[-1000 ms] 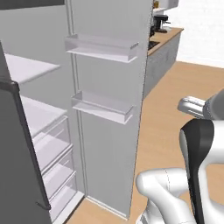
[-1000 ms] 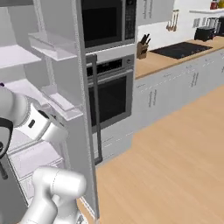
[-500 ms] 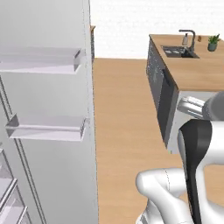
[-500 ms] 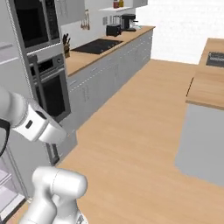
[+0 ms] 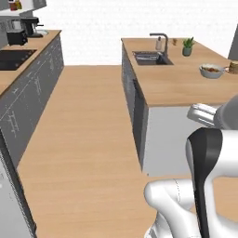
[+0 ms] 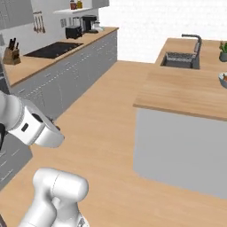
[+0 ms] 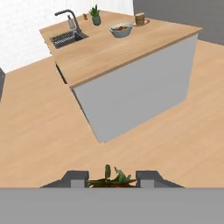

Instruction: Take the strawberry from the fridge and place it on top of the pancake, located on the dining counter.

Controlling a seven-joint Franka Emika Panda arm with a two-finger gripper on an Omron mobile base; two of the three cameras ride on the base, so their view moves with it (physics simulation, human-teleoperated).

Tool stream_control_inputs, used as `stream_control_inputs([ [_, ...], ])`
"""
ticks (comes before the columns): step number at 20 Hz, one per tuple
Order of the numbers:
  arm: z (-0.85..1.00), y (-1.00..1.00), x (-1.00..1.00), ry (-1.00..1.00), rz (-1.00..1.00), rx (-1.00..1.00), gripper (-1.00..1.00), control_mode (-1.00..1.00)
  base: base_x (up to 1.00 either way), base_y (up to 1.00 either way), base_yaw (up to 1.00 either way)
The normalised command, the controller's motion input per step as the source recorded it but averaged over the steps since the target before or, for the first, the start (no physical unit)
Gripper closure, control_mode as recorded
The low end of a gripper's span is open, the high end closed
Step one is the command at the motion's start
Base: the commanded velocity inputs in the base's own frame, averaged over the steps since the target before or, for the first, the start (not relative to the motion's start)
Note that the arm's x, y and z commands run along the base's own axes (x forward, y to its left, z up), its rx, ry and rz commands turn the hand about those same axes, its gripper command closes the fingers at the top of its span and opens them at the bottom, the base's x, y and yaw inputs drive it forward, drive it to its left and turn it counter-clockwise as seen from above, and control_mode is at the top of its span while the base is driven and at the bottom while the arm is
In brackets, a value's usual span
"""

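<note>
- Down at the bottom of the hand view, the gripper (image 7: 112, 178) has its two dark tips close together, squeezing the strawberry (image 7: 111, 180); its green leaves poke up between the tips
- Just past that is bare wooden floor (image 7: 39, 131)
- Next comes the dining counter (image 7: 131, 57), a big island with a light wooden top and a grey side
- On its far end sits a white fruit bowl (image 7: 121, 29), and the pancake (image 7: 139, 19) stack stands just beyond the bowl, near the far corner
- From the left base view the bowl (image 5: 211, 70) and the pancake (image 5: 234, 67) are at the right edge, side by side
- A sink (image 7: 68, 38) with a dark tap and a small green plant (image 7: 95, 14) sit at the other far corner
- Across the floor, a long row of grey cabinets (image 6: 66, 80) with a wooden top runs to the white back wall, with a black stovetop (image 6: 53, 49) and a knife block (image 6: 11, 56) on it
</note>
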Motion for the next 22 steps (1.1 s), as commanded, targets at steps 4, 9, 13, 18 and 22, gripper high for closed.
stream_control_inputs([
  [4, 0.0, 0.0, 0.0, 0.0, 0.0, 0.0, 1.0, 1.0, 0.57, -1.0, -0.1],
  [9, 0.0, 0.0, 0.0, 0.0, 0.0, 0.0, 1.0, 1.0, 0.55, -1.0, -0.04],
  [13, 0.0, 0.0, 0.0, 0.0, 0.0, 0.0, 1.0, 1.0, 0.55, -1.0, -0.04],
  [18, 0.0, 0.0, 0.0, 0.0, 0.0, 0.0, 1.0, 1.0, 0.53, -1.0, -0.03],
  [22, 0.0, 0.0, 0.0, 0.0, 0.0, 0.0, 1.0, 1.0, 0.51, -1.0, -0.03],
])
